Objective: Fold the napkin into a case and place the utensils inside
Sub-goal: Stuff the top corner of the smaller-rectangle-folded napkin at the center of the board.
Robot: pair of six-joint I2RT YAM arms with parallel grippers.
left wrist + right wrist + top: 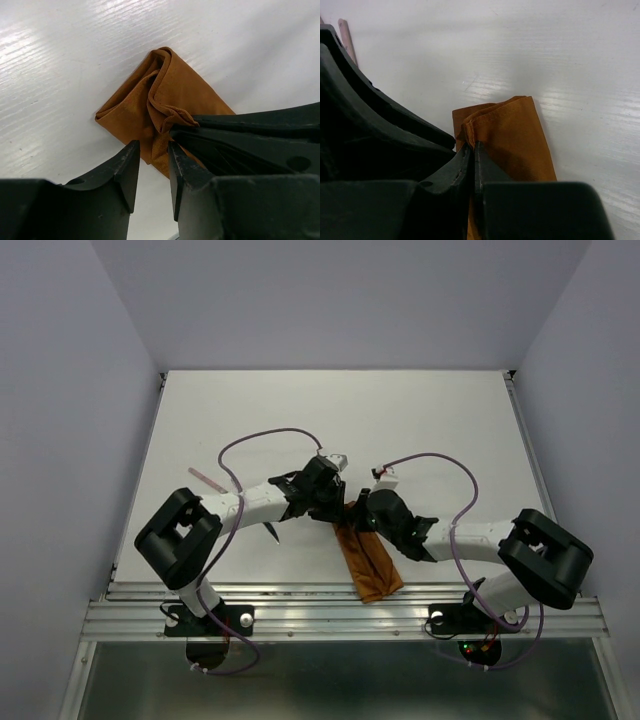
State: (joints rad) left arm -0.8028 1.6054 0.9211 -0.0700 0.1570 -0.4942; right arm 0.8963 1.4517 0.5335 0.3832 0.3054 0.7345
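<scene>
Napkin [370,562]: soft, limp; far hem clamped by right gripper [471,148], left gripper [152,150] half-parted, folded edge between its jaws; best taken at hems.

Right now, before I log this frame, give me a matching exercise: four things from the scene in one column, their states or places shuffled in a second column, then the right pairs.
Column one
1. left gripper
2. right gripper
3. napkin
4. pink stick

Column two
A. lies by itself, off to the left side
B. folded into a narrow strip
C. jaws apart
D. shut on the napkin's edge

Pairs: 1-C, 2-D, 3-B, 4-A
</scene>
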